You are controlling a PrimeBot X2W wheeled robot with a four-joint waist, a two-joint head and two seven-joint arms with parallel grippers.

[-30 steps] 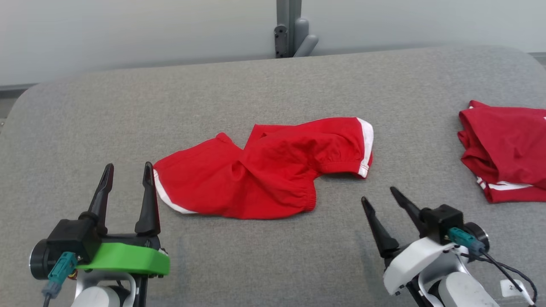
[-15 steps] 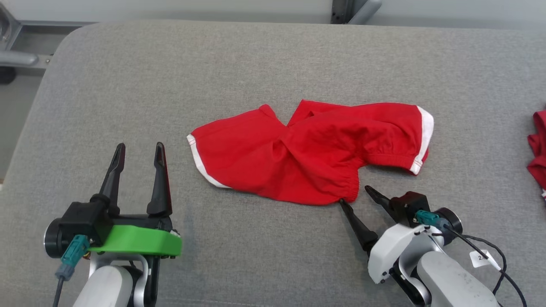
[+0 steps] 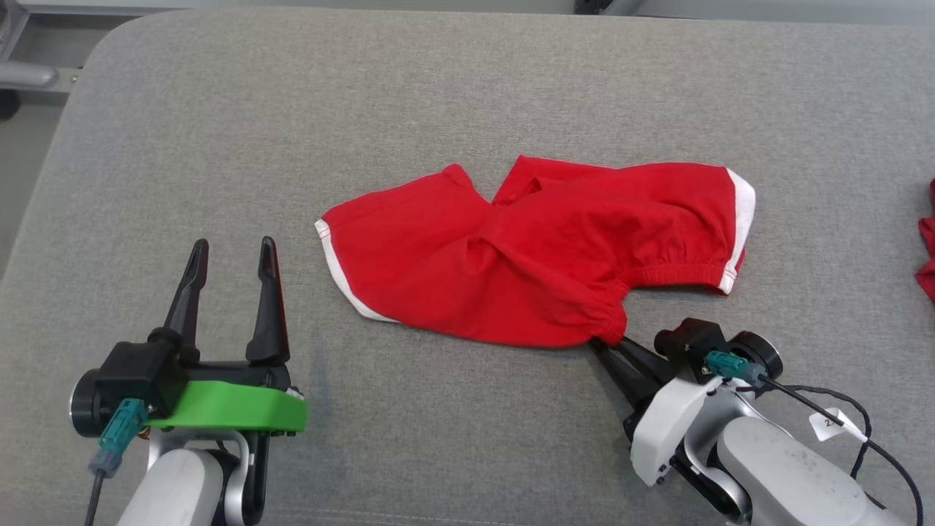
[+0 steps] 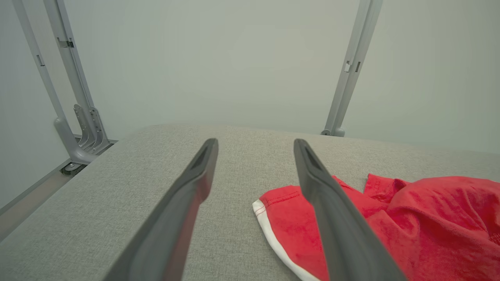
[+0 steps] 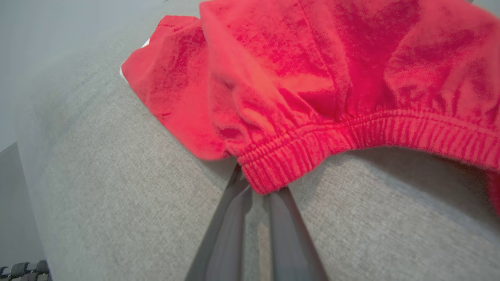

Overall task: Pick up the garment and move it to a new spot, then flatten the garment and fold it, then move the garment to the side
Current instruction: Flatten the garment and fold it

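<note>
Red shorts (image 3: 526,256) with white trim lie crumpled at the middle of the grey padded table (image 3: 438,95). Half a second earlier the right gripper (image 3: 610,345) has its fingers spread beside the elastic waistband (image 5: 281,164). Now they are pressed together, pinching that band's corner at the shorts' 5 o'clock end. The left gripper (image 3: 232,247) is as before: jaws spread, empty, at 8 o'clock, apart from the cloth. Counted: two grippers, one pair of shorts, one other red garment (image 3: 928,256) at the 3 o'clock edge.

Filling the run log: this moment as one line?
stage: grasp | right gripper: shut on red shorts at waistband | left gripper: open, empty
</note>
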